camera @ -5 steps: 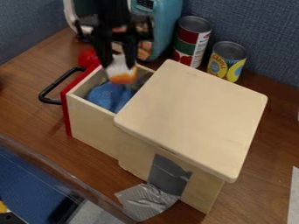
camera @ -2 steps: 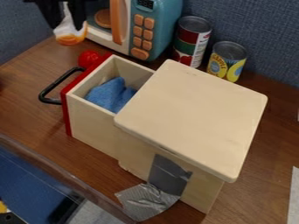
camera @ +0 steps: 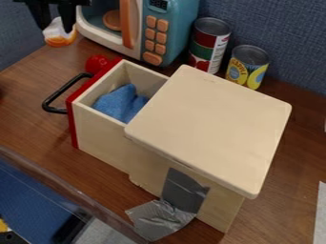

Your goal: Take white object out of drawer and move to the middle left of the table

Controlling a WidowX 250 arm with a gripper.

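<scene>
At upper left, gripper (camera: 55,29) holds white object (camera: 56,35), fingers part-closed. Removal from drawer (camera: 98,138) done; table (camera: 28,90) placement, middle left, pending.

On my tabletop (camera: 277,214), the drawer (camera: 98,136) juts left from its cabinet (camera: 210,126), a cloth (camera: 119,102) inside it, its handle (camera: 64,87) at its left end. Along the tabletop's far edge, behind both, I have the toy microwave (camera: 175,29) on the left, two cans (camera: 205,46) to its right.
</scene>
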